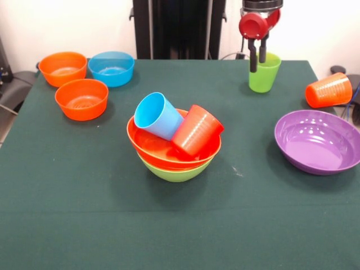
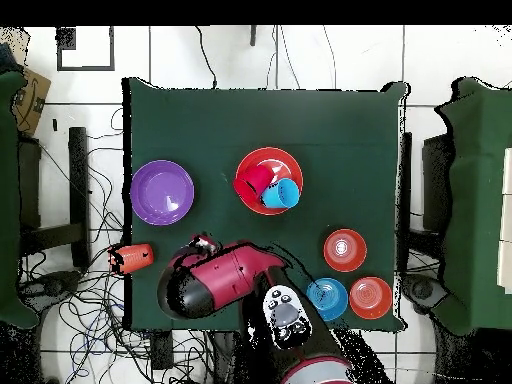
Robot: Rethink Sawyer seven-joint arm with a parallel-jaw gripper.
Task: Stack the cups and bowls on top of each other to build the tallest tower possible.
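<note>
Sitting near the middle of the green-clothed table (image 1: 67, 214), the tower (image 1: 175, 147) was only two bowls high — a large lime green bowl (image 1: 175, 171) as base with the large orange-red bowl (image 1: 152, 147) nested inside it. Two cups lay tipped on their sides in the upper bowl: the light blue cup (image 1: 158, 116) with its open mouth facing up and outward, and the red cup (image 1: 197, 130) leaning just beside it, the two touching.

The large purple bowl (image 1: 318, 140) stood alone and upright on the table, well apart from the tower. The orange cup (image 1: 329, 90) lay on its side at the table's edge. Three small bowls sat grouped at the opposite corner — two orange bowls (image 1: 63, 67) (image 1: 82, 98) and the blue bowl (image 1: 112, 68), all upright and close together.

The gripper (image 1: 258, 61) hung over the lime green cup (image 1: 265, 72), which stood upright near the far edge. One dark finger reached down inside the cup and the other outside its wall, so the jaws straddled the rim; whether they were pinching it could not be told.
</note>
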